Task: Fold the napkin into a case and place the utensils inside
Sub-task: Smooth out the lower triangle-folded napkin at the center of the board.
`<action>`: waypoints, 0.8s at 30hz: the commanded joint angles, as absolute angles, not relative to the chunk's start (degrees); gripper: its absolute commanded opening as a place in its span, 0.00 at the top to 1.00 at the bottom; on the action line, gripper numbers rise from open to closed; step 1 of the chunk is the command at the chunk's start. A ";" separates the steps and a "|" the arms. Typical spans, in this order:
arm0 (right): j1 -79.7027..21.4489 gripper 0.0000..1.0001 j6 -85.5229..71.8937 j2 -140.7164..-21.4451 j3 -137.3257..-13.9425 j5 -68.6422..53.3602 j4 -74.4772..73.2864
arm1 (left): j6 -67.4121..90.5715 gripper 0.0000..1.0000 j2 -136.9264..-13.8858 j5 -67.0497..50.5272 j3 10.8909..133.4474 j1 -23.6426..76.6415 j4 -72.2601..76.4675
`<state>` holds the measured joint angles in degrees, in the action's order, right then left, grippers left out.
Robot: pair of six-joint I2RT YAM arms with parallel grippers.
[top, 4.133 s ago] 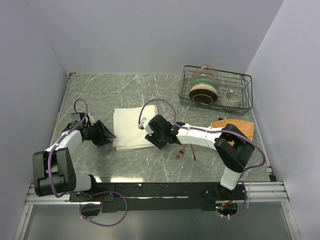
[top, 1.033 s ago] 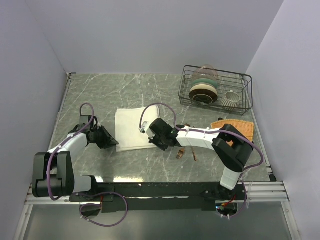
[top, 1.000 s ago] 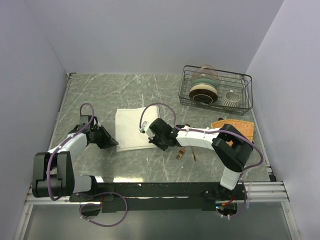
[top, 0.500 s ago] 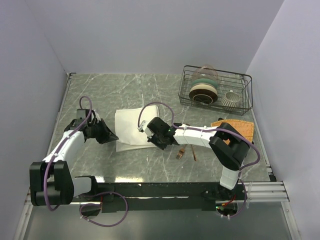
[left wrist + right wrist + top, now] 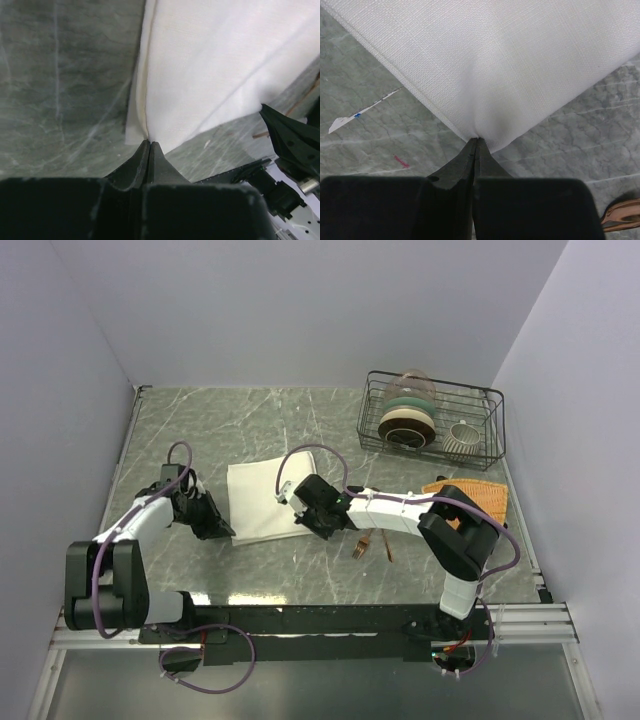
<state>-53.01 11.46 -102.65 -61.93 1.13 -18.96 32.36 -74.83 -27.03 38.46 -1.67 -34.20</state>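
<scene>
Cloth napkin [image 5: 262, 502], cream-white and square, lies mid grey marble table [image 5: 190, 430]; left claw [image 5: 226, 532] and right claw [image 5: 303, 522] each grasp a near corner. Copper-coloured metal utensils [image 5: 362, 545] lie right of it, with an orange woven mat [image 5: 492, 498] and a black wire dish rack [image 5: 497, 430] beyond.

Even bright overhead light, soft shadows, wrist views' near edges blurred

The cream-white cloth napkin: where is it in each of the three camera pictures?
Top external: cream-white cloth napkin left of centre.
Left wrist: upper right, near corner pinched by the left hand.
Right wrist: top, corner pinched by the right hand.
Shared landmark: grey-green marble table.
</scene>
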 commanded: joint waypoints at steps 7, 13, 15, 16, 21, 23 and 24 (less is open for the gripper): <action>-53.26 0.87 12.48 -99.85 -64.33 -2.54 -23.90 | 28.75 0.55 -77.97 -24.94 42.61 -2.81 -36.91; -51.43 0.27 11.43 -93.17 -69.25 -12.55 -30.32 | 21.81 0.44 -70.94 -37.16 48.41 -7.30 -32.28; -49.67 0.23 10.73 -92.03 -71.27 -17.37 -32.24 | 22.23 0.44 -71.01 -42.96 48.60 -7.12 -28.76; -47.57 0.23 10.46 -92.28 -72.06 -19.14 -32.86 | 22.93 0.48 -72.41 -44.02 48.69 -6.68 -27.35; -39.74 0.39 2.30 -99.46 -77.15 -30.64 -31.03 | 22.41 0.71 -80.85 -46.67 49.23 -0.35 -28.92; -38.15 0.51 0.09 -102.64 -78.83 -33.04 -30.68 | 24.16 0.81 -82.44 -46.85 47.56 1.32 -27.60; -37.97 0.54 -1.74 -105.09 -79.62 -33.74 -30.24 | 24.34 0.84 -82.35 -45.37 46.59 1.32 -27.25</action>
